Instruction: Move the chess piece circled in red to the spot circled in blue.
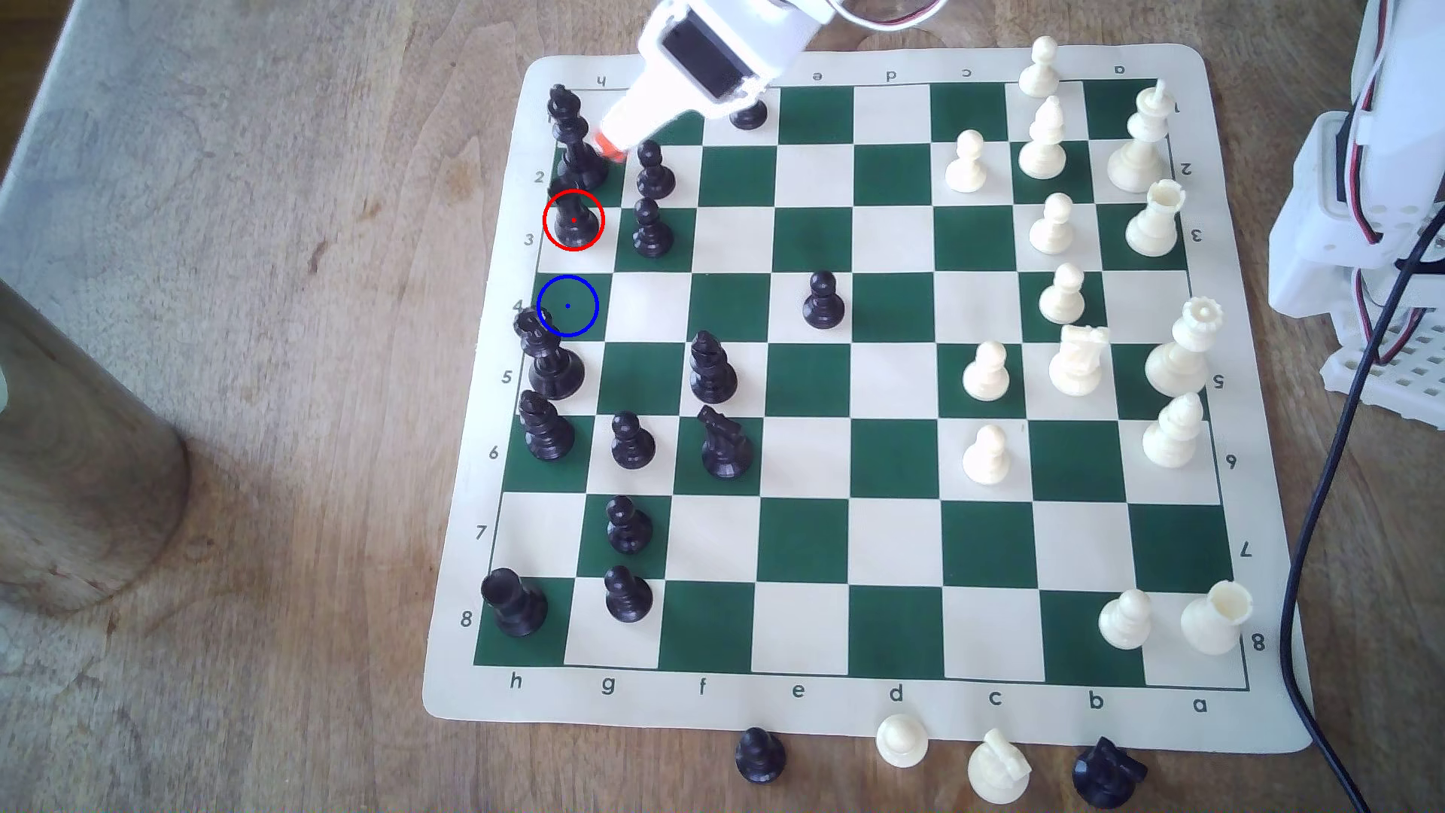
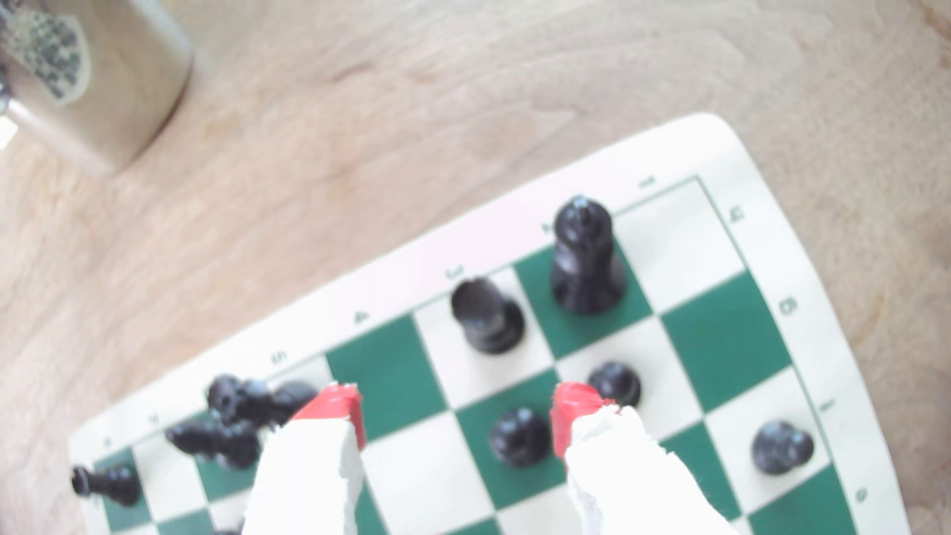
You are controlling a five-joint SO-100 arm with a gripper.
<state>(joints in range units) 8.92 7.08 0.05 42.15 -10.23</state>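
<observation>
Presently 1 black rook stands red-ringed beside 1 blue-ringed square.

Pincer gapes, rook beyond its tips.

A wooden table carries a chess mat and metal cylinder.

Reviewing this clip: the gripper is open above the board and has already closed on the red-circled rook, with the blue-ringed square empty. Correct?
Not quite. The gripper is open and holds nothing; the wrist view shows the rook standing apart, beyond its red fingertips. The blue-ringed square is indeed empty.
</observation>
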